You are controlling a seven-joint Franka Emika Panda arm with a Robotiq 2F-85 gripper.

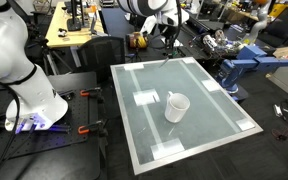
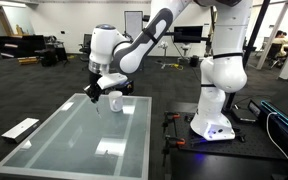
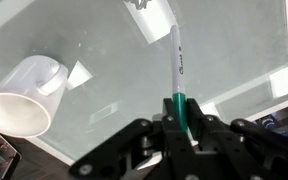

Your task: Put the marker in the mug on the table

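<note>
Marker [image 3: 176,75], mug [image 1: 175,106] and tool [image 3: 181,128] are gathered at one large square surface [image 1: 216,100] with a pale frosted top, a white rim and white taped rectangles [image 1: 144,98]; a white robot arm [image 2: 144,45] reaches out from its base beside the surface and bends down over it in both exterior views; the mug, small, plain and white, stands on the surface with its open mouth showing, and in the wrist view it lies to the left of the marker, clearly apart from it; the tool, dark, hangs above the surface with its two fingers [image 3: 142,140] closed tight on the marker's green end; in an exterior view the tool [image 2: 96,92] appears just beside the mug; the marker, a slim stick, white along its barrel and green where it is gripped, points away from the tool toward the frosted top below; it is outside the mug and not touching it; its far tip does not touch the surface.
</note>
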